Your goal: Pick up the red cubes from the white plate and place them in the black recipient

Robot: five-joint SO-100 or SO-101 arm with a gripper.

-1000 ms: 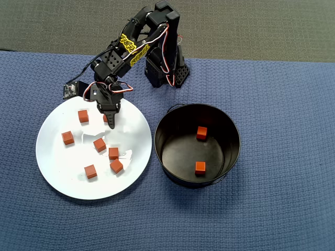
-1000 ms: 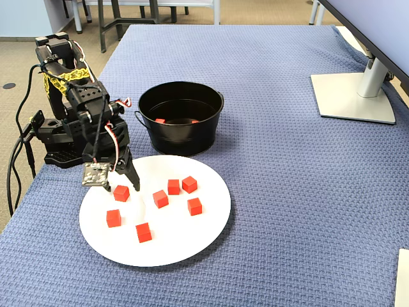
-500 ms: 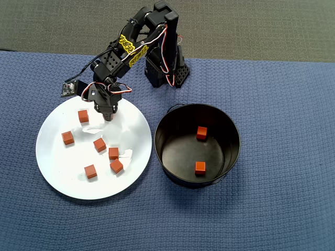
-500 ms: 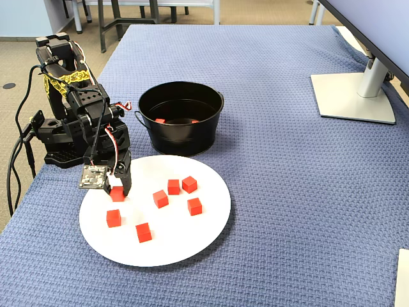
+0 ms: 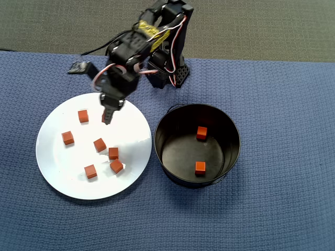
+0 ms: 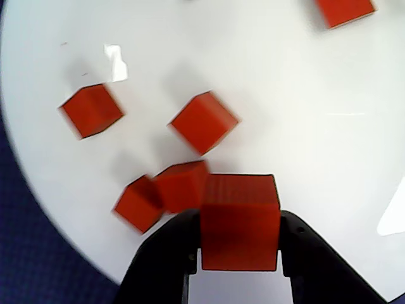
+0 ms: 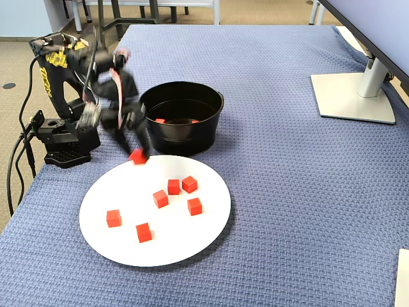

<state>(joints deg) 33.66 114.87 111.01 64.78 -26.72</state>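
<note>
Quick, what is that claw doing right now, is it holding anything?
Gripper: closed on one red cube, lifted above the white plate.

No text, label, brand, number or sign can be read in any view.

Place: an office or lab room.
Evidence: monitor stand [image 7: 355, 89] at 2 o'clock, chair legs [image 7: 115, 16] at 11 o'clock, blue cloth [image 7: 287, 192] over the table.
</note>
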